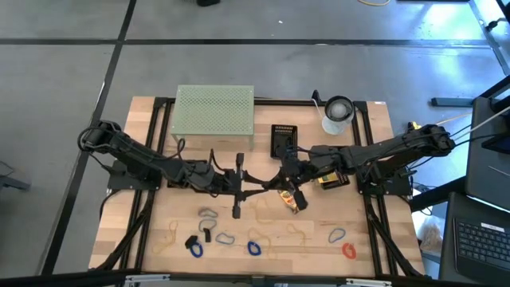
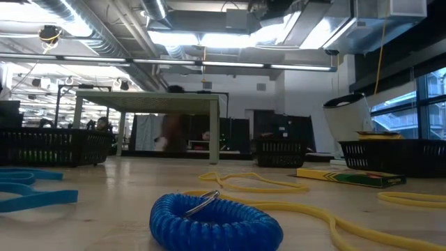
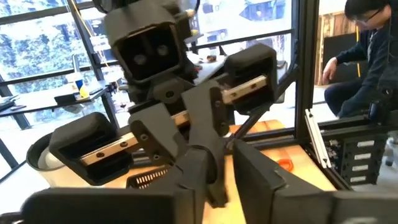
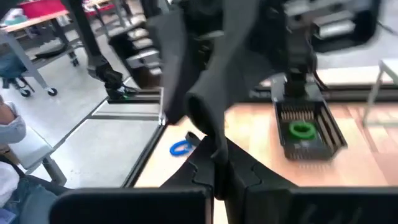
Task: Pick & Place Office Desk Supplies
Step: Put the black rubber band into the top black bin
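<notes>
Around you is an open workshop: a grey concrete floor (image 1: pixel 239 72) with dark seams, and in the low view a ceiling of ducts and strip lights over a far workbench (image 2: pixel 150 101). A blurred person (image 2: pixel 171 132) stands behind it. Another person (image 3: pixel 367 56) in dark clothes bends down beyond the table's right side.

Your work surface is a pale wooden table (image 1: pixel 398 231) in a black frame. Both arms reach in from the sides and meet over its middle. The left gripper (image 1: pixel 238 188) is raised there, and it is slightly apart. The right gripper (image 1: pixel 284 183) faces it, its pincer pressed together on nothing that shows.

At the far left stands the pale-green mesh stand (image 1: pixel 213 110). The white bin (image 1: pixel 338 114) is at the far right, and a small black tray (image 1: pixel 283 137) sits between them (the right wrist view shows a green loop (image 4: pixel 303 130) inside another tray, under the left arm).

One crayon box (image 1: pixel 331 180) lies under the right arm. The second crayon box (image 1: pixel 294 201) lies just near of the right gripper; contact cannot be judged.

Along the near edge you have:
- a blue loop (image 1: pixel 253 249)
- another blue loop (image 1: pixel 194 249)
- a red loop (image 1: pixel 348 250)
- a grey loop (image 1: pixel 209 214)
- a tan rubber band (image 1: pixel 166 237)
- a small black clip (image 1: pixel 207 234)
</notes>
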